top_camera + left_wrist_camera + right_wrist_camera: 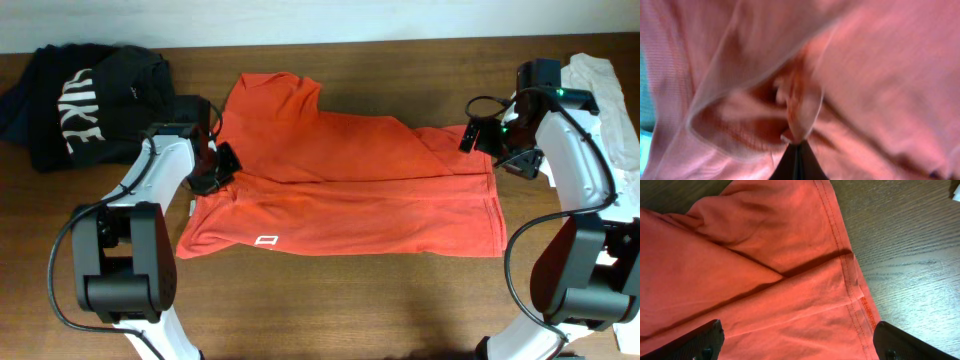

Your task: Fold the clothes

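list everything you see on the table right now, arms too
t-shirt: one, orange-red, spread across the table's middle, partly folded
black garment: one, black with white lettering, heaped at the far left corner
white cloth: one, white, far right edge
table: one, dark brown wood, under everything
left gripper: one, black, shut on the t-shirt's left side
right gripper: one, black, open over the t-shirt's right hem

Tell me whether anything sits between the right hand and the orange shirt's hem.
Nothing visible does. The right hand is open above the orange shirt, at its hem corner, with only bare table beside it.
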Available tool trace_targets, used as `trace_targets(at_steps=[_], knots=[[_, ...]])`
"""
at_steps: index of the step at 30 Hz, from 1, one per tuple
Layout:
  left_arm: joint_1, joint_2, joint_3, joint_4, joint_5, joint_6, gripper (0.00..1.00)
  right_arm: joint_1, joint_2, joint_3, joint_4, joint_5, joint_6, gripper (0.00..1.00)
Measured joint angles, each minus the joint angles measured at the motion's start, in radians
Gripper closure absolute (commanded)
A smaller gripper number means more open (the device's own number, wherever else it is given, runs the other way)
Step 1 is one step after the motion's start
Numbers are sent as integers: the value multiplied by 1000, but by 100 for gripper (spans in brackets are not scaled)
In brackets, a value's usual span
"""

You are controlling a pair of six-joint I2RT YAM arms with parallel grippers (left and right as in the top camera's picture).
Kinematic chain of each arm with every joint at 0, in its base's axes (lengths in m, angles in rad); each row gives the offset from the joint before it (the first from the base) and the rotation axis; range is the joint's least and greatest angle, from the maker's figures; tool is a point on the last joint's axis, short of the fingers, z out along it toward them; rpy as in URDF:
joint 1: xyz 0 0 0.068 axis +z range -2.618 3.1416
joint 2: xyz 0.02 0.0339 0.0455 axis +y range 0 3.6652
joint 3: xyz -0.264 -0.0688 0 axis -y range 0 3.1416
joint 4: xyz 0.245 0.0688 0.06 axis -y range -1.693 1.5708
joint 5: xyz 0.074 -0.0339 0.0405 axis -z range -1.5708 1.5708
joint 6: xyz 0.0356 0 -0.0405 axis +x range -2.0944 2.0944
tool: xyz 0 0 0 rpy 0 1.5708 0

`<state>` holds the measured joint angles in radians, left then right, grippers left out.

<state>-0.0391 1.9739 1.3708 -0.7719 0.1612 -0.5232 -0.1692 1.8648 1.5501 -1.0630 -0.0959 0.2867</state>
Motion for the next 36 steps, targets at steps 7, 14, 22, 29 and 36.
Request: trace_targets(at_steps=[7, 14, 22, 29, 36], knots=[[0, 0, 6, 214, 5, 0, 61, 0, 0, 0, -11, 0, 0, 1], [-51, -8, 246, -308, 14, 37, 43, 0, 1, 0, -16, 0, -2, 1], [38, 161, 228, -248, -84, 22, 42, 0, 1, 0, -11, 0, -2, 1], [55, 164, 224, -75, -40, 23, 62, 0, 38, 0, -3, 0, -2, 1], [55, 164, 224, 30, -7, 29, 99, 0, 108, 0, -18, 0, -3, 1]])
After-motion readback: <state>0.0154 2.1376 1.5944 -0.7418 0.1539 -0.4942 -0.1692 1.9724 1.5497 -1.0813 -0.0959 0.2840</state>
